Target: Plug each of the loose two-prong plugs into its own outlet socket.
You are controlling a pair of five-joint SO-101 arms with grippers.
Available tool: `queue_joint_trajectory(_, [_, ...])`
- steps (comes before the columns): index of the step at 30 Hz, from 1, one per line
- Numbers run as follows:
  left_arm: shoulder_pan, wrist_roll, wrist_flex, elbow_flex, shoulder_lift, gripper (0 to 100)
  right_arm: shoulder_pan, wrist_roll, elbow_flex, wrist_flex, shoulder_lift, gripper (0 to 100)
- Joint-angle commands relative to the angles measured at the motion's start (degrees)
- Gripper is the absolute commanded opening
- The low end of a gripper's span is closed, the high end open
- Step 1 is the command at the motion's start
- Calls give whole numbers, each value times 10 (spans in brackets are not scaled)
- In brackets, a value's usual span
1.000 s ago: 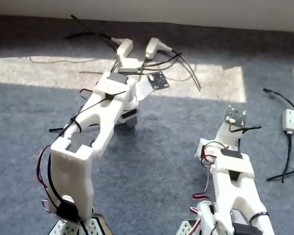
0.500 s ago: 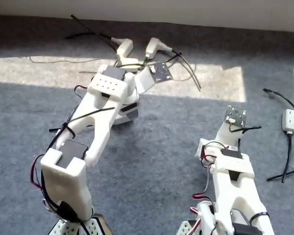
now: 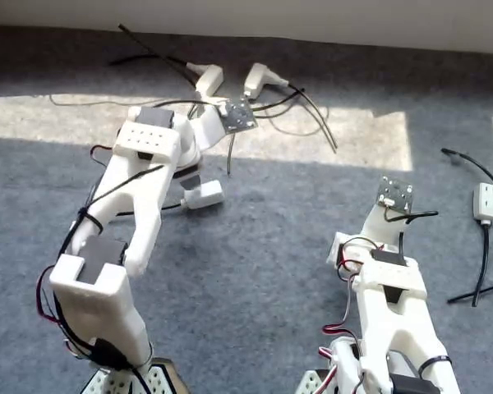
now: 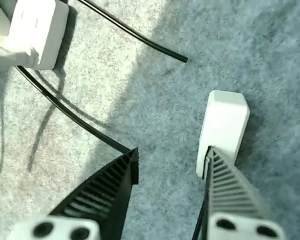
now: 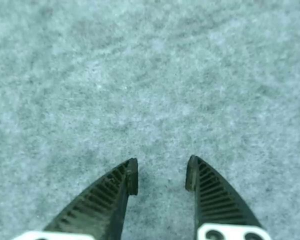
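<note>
Carpet, plug beside left end effector

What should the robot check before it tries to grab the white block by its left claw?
1. The left claw is open: ok, its jaws stand apart.
2. The white block sits in the gap: not ok, it lies at one fingertip, outside the gap.
3. The black cable is out of the way: not ok, it runs up to the other fingertip.
4. The right claw is free: ok, it is open over bare carpet.
5. The block's prongs face a good way: cannot tell.
</note>
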Motion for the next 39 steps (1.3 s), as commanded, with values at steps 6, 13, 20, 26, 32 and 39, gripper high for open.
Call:
queue_joint_trajectory(6, [36, -2, 28, 4, 12, 221, -6, -3, -5, -7, -2, 170])
queue_joint_trajectory(13, [88, 0, 104, 48, 10, 220, -6, -3, -5, -7, -2, 170])
queue_joint_trajectory(20, [112, 1, 106, 49, 6, 152, -6, -3, -5, -7, -2, 170])
queue_joint_trajectory(26, [96, 17, 148, -65, 5, 121, -6, -3, -5, -7, -2, 170])
queue_joint_trajectory(32, [73, 75, 219, -227, 8, 161, -6, -3, -5, -7, -2, 170])
queue_joint_trajectory(39, [76, 75, 229, -183, 13, 186, -5, -3, -3, -7, -2, 170])
